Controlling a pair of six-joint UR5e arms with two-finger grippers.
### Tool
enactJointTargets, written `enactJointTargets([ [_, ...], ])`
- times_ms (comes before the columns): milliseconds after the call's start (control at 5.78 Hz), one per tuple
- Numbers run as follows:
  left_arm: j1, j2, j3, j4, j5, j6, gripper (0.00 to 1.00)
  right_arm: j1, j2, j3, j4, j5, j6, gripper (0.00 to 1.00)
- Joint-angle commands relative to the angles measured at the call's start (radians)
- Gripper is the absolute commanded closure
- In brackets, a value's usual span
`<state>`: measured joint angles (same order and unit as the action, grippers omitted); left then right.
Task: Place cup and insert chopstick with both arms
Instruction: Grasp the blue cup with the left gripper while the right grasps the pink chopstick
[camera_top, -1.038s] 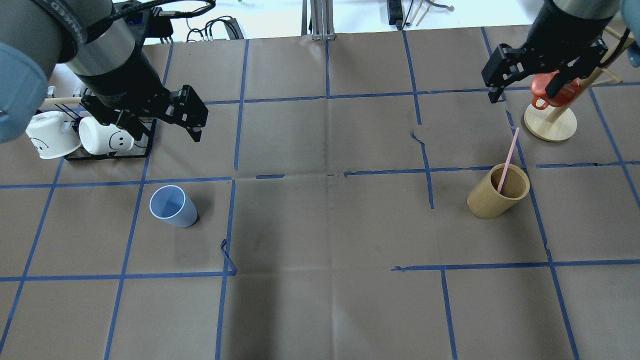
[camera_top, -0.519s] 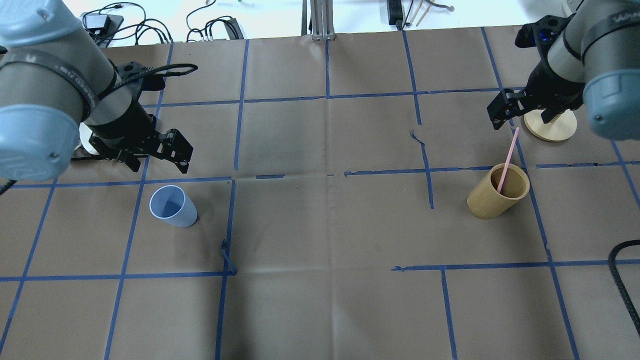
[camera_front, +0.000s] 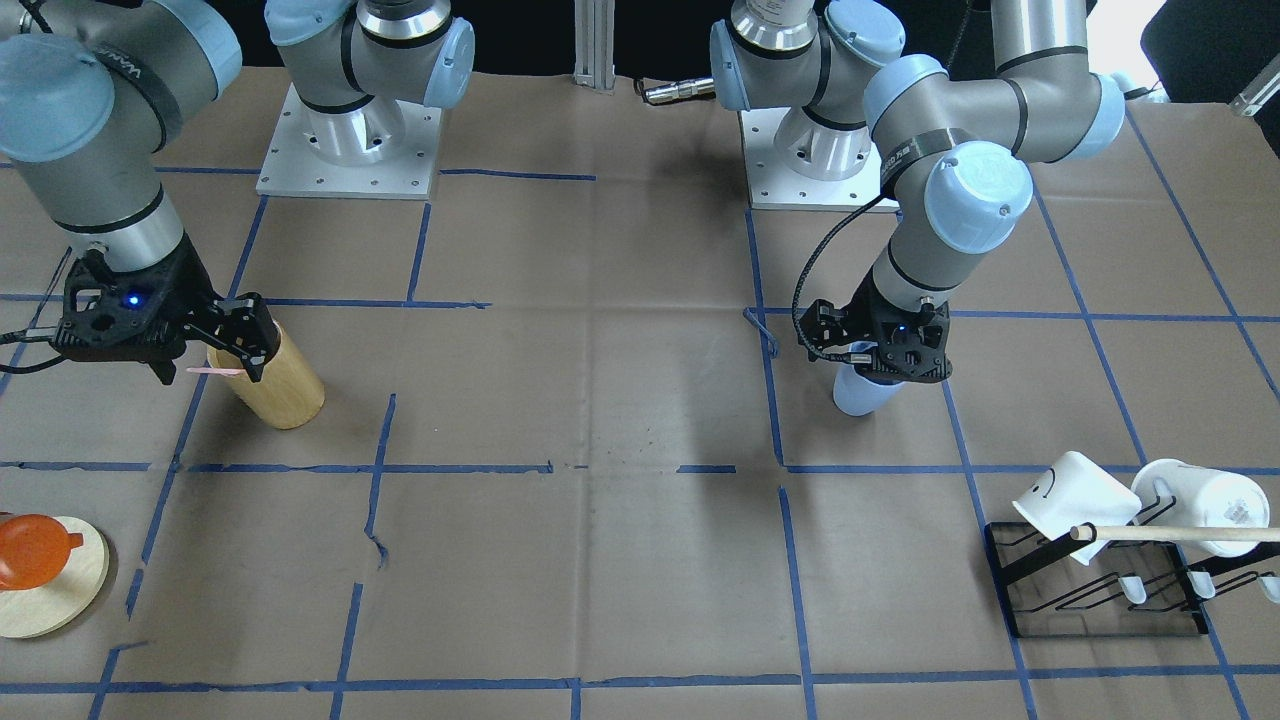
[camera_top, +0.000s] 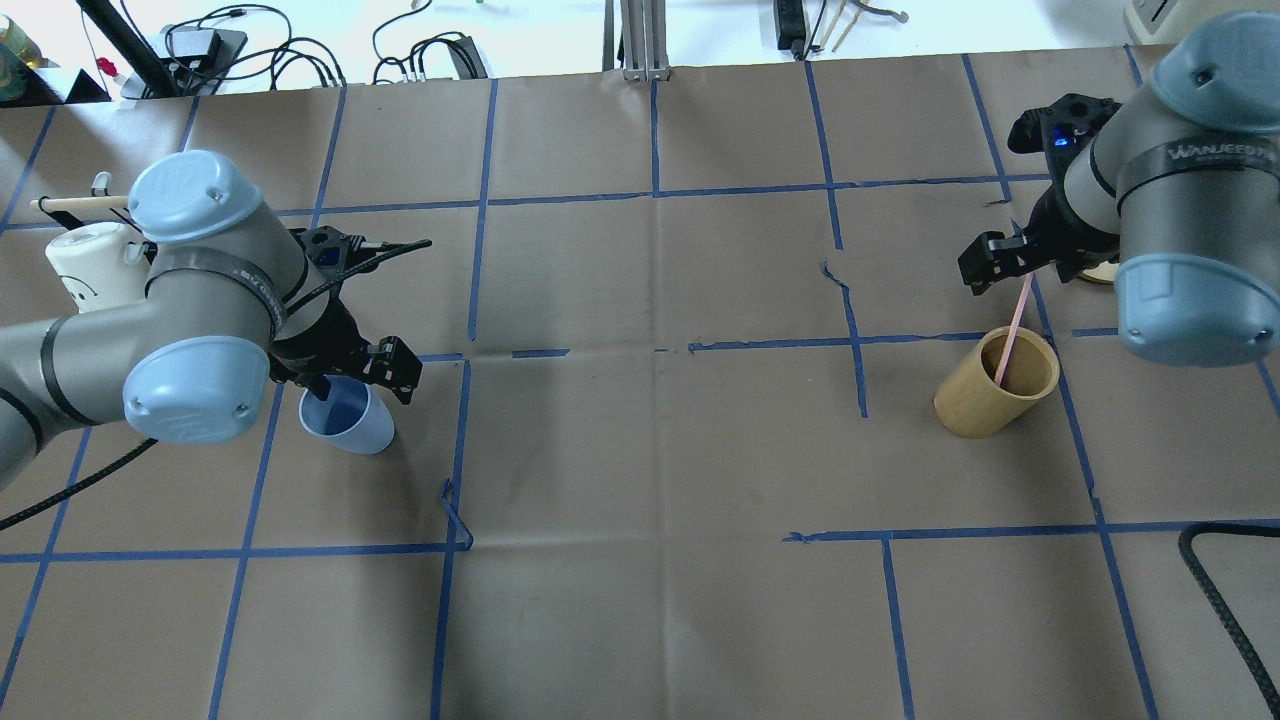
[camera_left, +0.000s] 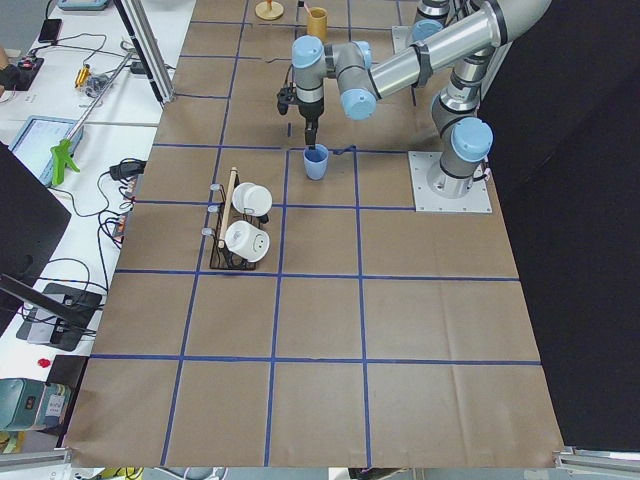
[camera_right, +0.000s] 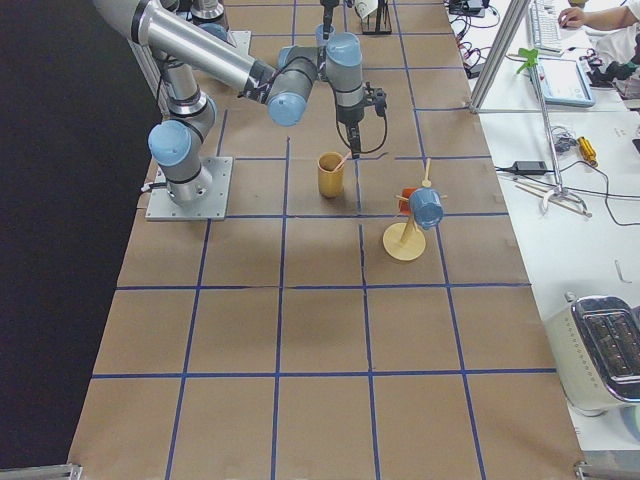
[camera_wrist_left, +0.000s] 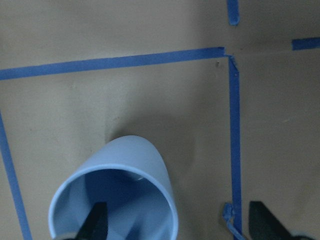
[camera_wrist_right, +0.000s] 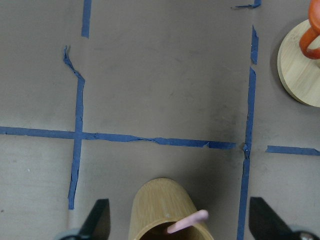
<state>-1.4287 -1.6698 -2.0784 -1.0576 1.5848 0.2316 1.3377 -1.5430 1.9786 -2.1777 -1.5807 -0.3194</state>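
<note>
The light-blue cup (camera_top: 352, 428) stands upright at the table's left, also in the left wrist view (camera_wrist_left: 115, 200) and the front view (camera_front: 860, 396). My left gripper (camera_top: 360, 375) is open and straddles the cup's wall: one finger (camera_wrist_left: 97, 222) is inside the rim and the other is outside. One pale-pink chopstick (camera_top: 1012, 335) leans in the tan bamboo cylinder (camera_top: 985, 400). My right gripper (camera_wrist_right: 181, 220) is open just above the cylinder (camera_wrist_right: 160, 205), with the chopstick's top (camera_wrist_right: 187, 221) between the jaws and untouched.
A black rack with white mugs (camera_front: 1100, 590) and a wooden dowel stands behind my left arm. A round wooden stand with an orange mug (camera_front: 40, 570) is beyond the cylinder. Loose blue tape ends stick up from the brown paper (camera_top: 455, 515).
Both arms have come down and forward. The left gripper moved from the mug rack to the cup's rim. The right gripper moved from the wooden stand to the chopstick's top.
</note>
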Motion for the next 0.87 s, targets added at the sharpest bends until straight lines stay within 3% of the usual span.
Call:
enactJointTargets([
  [0, -0.001, -0.016, -0.009, 0.016, 0.003, -0.003, 0.60, -0.002, -0.002, 0.000, -0.004, 0.001, -0.001, 0.65],
  [173, 0.001, -0.018, -0.003, 0.027, 0.003, -0.009, 0.87, -0.002, -0.002, -0.003, -0.004, 0.002, -0.001, 0.79],
  [519, -0.001, -0.005, -0.002, 0.025, 0.001, -0.008, 0.98, 0.000, -0.017, -0.026, -0.002, -0.002, 0.000, 0.91],
  [692, -0.012, 0.010, 0.006, 0.019, 0.007, -0.008, 1.00, 0.009, -0.034, -0.090, 0.050, -0.002, 0.005, 0.91],
])
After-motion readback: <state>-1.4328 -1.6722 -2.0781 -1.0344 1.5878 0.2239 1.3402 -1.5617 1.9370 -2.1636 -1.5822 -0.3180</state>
